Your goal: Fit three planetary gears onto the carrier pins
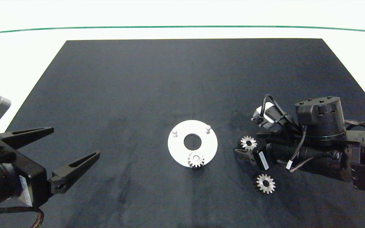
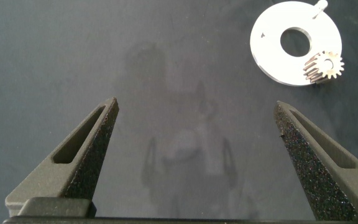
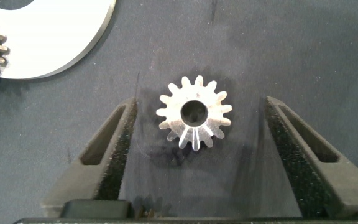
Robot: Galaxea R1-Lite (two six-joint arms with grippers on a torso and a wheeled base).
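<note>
The right claw (image 3: 194,134), released, straddles a planetary gear (image 3: 194,112) lying apparently flat and should close centred on its teeth.

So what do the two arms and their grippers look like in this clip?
Both arms are dark, nearly black. The left gripper has two long tapered fingers, each with a slotted cut-out, and a white label on its body; a pale grey box sits by the wrist. The right gripper has matching fingers with rough grainy inner faces, a white label too, a round black joint housing, and looping black and white-tagged cables.
</note>
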